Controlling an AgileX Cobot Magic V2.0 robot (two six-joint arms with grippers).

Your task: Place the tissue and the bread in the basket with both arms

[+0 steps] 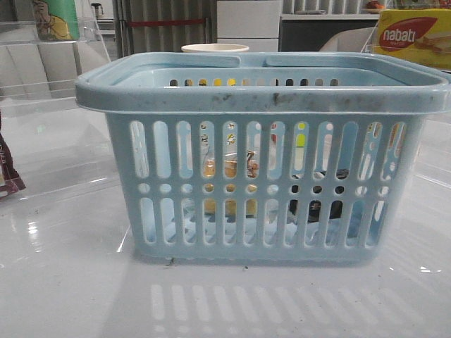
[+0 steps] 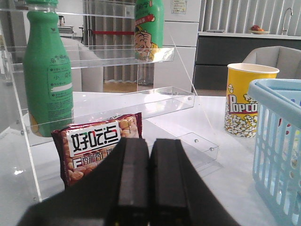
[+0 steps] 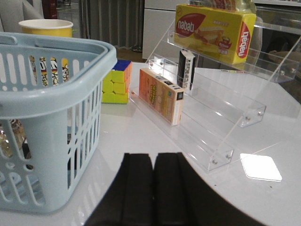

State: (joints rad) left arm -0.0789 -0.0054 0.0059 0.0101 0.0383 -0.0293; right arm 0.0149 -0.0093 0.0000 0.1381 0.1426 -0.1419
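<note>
Basket: the large light-blue slotted plastic basket [image 1: 261, 158] stands upright on the glossy white bench [image 1: 63, 282], filling the middle of the front view.
Bread: the golden-brown slice in clear wrap [image 1: 230, 169] is inside the basket, seen through the slots left of centre, leaning upright.
Tissue: the small blackish pack [image 1: 320, 204] lies low inside the basket, right of the bread, seen only through the slots.
Left claw: the black left claw [image 2: 149, 183] has its two fingers pressed together with nothing between them; it sits outside the basket, well apart from it.
Right claw: the black right claw [image 3: 154, 188] is likewise closed on nothing, above bare bench just beside the basket's wall.
Left surroundings: a clear acrylic tiered shelf [image 2: 155, 101] carries a tall green bottle [image 2: 47, 75] and a second green bottle with a cartoon face [image 2: 149, 28]; a dark red snack packet with white lettering [image 2: 94, 146] leans against its foot, straight ahead of the left claw.
Behind the basket: a yellow popcorn tub [image 2: 244, 99].
Right surroundings: another clear acrylic shelf [image 3: 225, 117] holds a yellow-and-red "nabati" box [image 3: 214, 30], an orange carton [image 3: 162, 94] and a small black-and-white box [image 3: 186, 68]; a coloured puzzle cube [image 3: 117, 82] sits between this shelf and the basket.
</note>
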